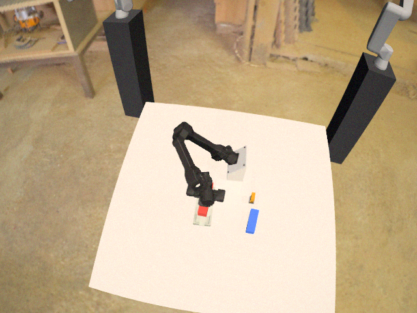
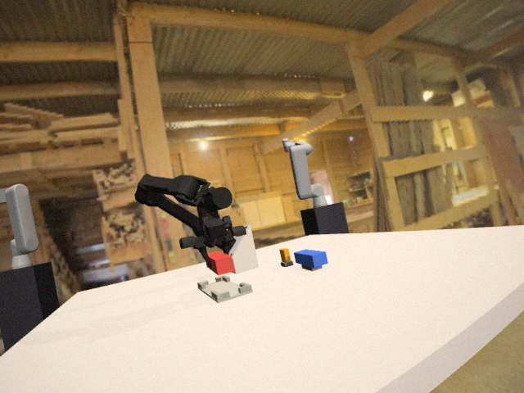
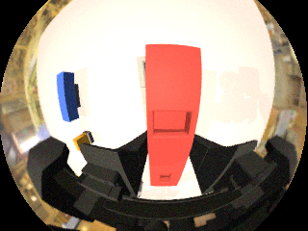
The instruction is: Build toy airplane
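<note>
My gripper [image 2: 219, 252] [image 3: 167, 133] is shut on the red fuselage [image 1: 202, 210] [image 2: 220, 264] [image 3: 173, 87], with a finger on each side. The fuselage is level and hangs above the pale grey-green cradle [image 1: 196, 220] [image 2: 223, 289] [image 3: 141, 72], with a gap below it. Its large wing socket and small tail socket face up and are empty. The blue wing [image 1: 252, 221] [image 2: 310, 258] [image 3: 68, 97] lies on the table with its dark tab underneath. The orange tail fin [image 1: 252, 197] [image 2: 285, 255] [image 3: 82, 141] stands beside it on its dark tab. The fuselage hides much of the cradle in the wrist view.
A pale grey angled block [image 1: 236, 173] [image 2: 246, 255] stands at the foot of my arm, behind the cradle. Two grey arms stand on black pedestals [image 1: 129, 64] [image 1: 358, 107] beyond the table's far edge.
</note>
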`<state>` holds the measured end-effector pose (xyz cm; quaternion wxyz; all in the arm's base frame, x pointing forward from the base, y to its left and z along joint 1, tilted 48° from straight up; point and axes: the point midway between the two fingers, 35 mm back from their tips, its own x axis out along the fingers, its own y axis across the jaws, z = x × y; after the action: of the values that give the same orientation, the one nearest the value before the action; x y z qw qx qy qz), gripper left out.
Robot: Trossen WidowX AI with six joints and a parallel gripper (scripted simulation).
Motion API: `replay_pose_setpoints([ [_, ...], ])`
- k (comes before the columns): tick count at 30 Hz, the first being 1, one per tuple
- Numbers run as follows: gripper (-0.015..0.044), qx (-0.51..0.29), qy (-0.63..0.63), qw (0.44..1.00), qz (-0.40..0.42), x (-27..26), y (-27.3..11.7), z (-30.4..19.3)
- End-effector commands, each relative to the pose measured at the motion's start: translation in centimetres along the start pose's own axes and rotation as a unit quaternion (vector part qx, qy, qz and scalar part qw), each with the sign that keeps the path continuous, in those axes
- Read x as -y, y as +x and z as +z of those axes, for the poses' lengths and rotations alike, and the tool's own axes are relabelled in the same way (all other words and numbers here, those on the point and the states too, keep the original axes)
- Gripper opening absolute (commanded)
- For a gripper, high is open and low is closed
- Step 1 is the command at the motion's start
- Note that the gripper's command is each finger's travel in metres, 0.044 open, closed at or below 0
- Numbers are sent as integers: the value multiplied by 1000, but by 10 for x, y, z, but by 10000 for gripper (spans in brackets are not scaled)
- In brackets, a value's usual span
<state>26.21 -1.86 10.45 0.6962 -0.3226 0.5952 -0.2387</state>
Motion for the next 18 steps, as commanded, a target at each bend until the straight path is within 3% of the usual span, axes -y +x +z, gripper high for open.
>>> replay_pose_setpoints([
  [1, 79, 5, 1, 1000, -1, 3, -1, 0],
  [6, 197, 5, 1, 1000, -1, 3, -1, 0],
  [18, 197, 5, 1, 1000, -1, 3, -1, 0],
])
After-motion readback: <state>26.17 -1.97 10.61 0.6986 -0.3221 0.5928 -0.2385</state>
